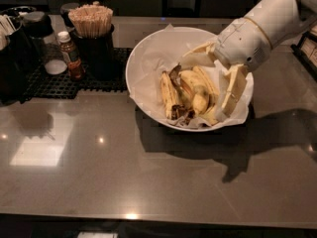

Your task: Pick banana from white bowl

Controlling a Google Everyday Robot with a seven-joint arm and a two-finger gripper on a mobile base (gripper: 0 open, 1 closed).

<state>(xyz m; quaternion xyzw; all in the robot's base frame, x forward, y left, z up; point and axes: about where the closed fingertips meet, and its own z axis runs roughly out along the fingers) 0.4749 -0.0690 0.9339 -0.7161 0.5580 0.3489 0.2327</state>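
The white bowl, lined with crinkled white paper, stands in the middle of the dark counter. Several bananas lie in it. The slim banana with a long dark brown curled stem lies between a thin banana on the left and plumper yellow bananas on the right. My gripper is open over the bowl's right half. One finger reaches above the bananas' far ends. The other finger hangs down beside the plump bananas, close to the paper. It holds nothing.
A black holder of wooden sticks stands on a black mat at the back left, with a small sauce bottle and dark containers beside it. The counter's front edge runs along the bottom.
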